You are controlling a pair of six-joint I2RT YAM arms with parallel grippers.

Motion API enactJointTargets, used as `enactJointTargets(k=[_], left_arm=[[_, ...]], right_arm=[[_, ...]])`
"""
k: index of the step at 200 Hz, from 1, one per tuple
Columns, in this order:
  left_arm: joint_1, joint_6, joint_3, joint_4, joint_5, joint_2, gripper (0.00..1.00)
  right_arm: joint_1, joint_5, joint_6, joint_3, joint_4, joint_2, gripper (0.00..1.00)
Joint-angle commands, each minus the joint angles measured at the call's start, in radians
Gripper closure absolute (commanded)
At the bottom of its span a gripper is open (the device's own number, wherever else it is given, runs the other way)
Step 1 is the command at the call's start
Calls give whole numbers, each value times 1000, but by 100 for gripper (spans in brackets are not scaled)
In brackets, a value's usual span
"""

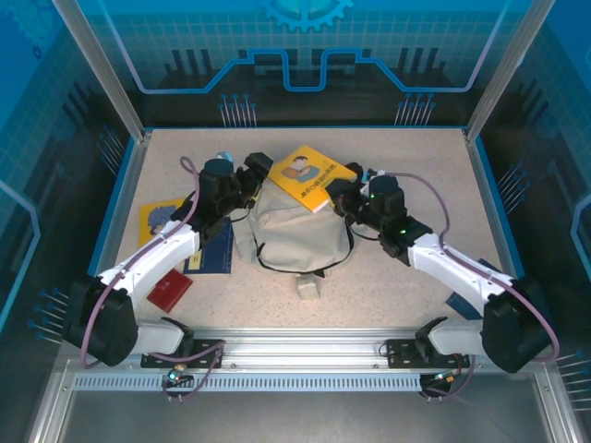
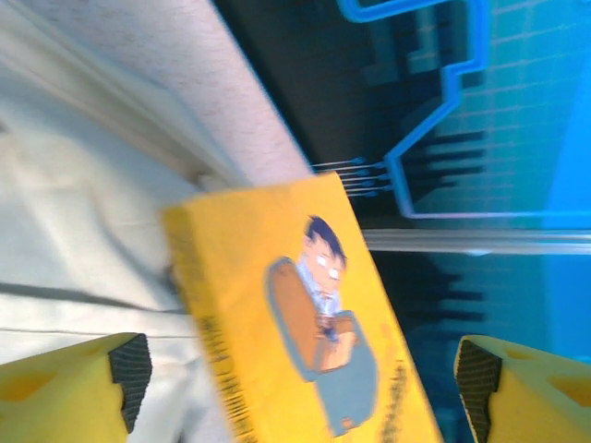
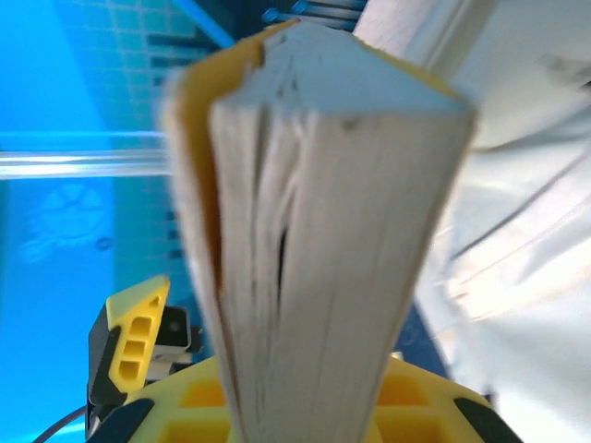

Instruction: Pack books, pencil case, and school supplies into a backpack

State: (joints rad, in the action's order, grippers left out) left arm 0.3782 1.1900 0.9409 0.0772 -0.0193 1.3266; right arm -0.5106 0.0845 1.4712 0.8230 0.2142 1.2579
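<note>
Book (image 1: 307, 173), likely light, stiff and slick-covered, is pinched at its page edge by the right gripper (image 1: 342, 196) over the backpack (image 1: 295, 235); left gripper (image 2: 300, 369) gapes open.

you're looking at a cream-white backpack (image 1: 291, 231) with black zip lines and a beige tag (image 1: 307, 288), on a speckled beige table (image 1: 388, 277). the far book (image 1: 309, 175) is yellow, its cover showing a dark-haired cartoon figure in brown and grey-blue. at the left you have a second yellow book (image 1: 159, 220), a navy book (image 1: 214, 251) and, nearer, a red item (image 1: 169, 289). the left gripper (image 2: 305, 374) has yellow fingers (image 2: 55, 388) with black ridged pads.
</note>
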Motion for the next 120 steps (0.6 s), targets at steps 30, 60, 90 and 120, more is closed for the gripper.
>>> enactJointTargets(k=[30,60,90,120], left_arm=[[23,-454,111,-359,-128,65,10],[125,-629,242,-538,-56,134,10],[268,-728,349,-620,39,216,11],[371,-772,427,-652,80,316,12]], right_arm=[[113,-110,-368,173,-561,-170,94],[194,-153,-457,187,-756,-250,95],[286,-165,-501,163,-848,-344,96],[370,-166,-524,143,-923,-410,96]])
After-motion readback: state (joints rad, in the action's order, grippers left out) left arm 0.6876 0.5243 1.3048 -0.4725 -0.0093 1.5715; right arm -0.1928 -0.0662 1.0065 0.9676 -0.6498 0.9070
